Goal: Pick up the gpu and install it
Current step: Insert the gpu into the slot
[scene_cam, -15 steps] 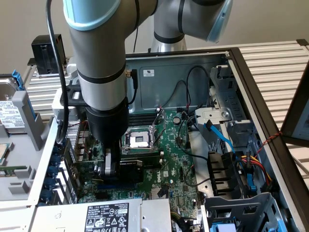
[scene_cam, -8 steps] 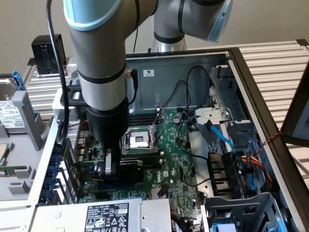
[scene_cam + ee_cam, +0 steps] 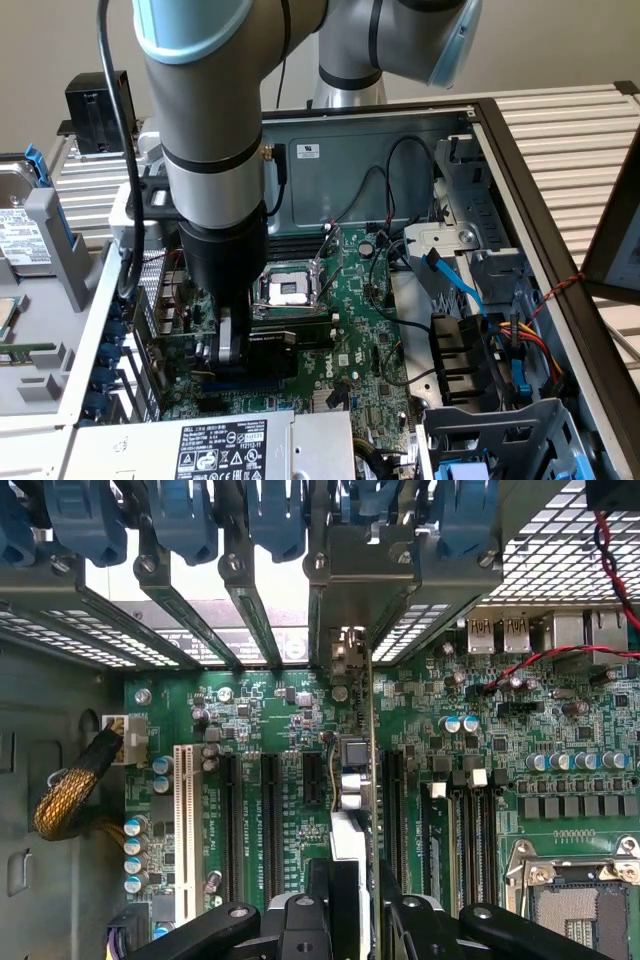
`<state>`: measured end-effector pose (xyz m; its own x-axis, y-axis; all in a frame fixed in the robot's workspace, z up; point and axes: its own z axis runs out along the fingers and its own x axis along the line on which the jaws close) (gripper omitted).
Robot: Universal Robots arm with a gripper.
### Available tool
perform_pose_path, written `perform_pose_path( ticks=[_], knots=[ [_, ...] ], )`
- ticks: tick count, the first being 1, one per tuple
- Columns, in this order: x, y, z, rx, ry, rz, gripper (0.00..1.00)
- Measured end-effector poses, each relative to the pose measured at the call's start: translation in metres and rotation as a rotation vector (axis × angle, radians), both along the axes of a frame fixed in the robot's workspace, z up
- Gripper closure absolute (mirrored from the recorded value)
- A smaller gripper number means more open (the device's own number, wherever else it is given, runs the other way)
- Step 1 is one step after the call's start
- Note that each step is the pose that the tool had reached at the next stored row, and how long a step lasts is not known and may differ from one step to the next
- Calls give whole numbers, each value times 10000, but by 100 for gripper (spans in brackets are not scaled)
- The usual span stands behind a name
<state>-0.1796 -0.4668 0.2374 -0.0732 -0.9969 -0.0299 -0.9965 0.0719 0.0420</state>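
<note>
Nearest the wrist lens, the gripper point(image 3: 345, 910) is clamped on the gpu point(image 3: 358, 770), which is seen edge-on, its long axis running from the fingers point(image 3: 300, 920) straight ahead toward twelve o'clock, where its silver bracket point(image 3: 350, 645) meets the rear slot bay. The card stands upright over the motherboard point(image 3: 270, 730), seemingly in line with a black expansion slot point(image 3: 312, 778), though seating depth cannot be judged. The exterior view adds what the wrist cannot: the arm point(image 3: 205, 150) reaching steeply into the open case point(image 3: 520, 180), gripper low at about seven o'clock of the CPU socket point(image 3: 290, 288).
</note>
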Motion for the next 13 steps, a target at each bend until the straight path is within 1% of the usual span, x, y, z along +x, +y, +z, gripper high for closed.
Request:
perform_pose_path(
  ticks=[13],
  knots=[
    [-1,1,-19,1,-2,1,72]
  ],
)
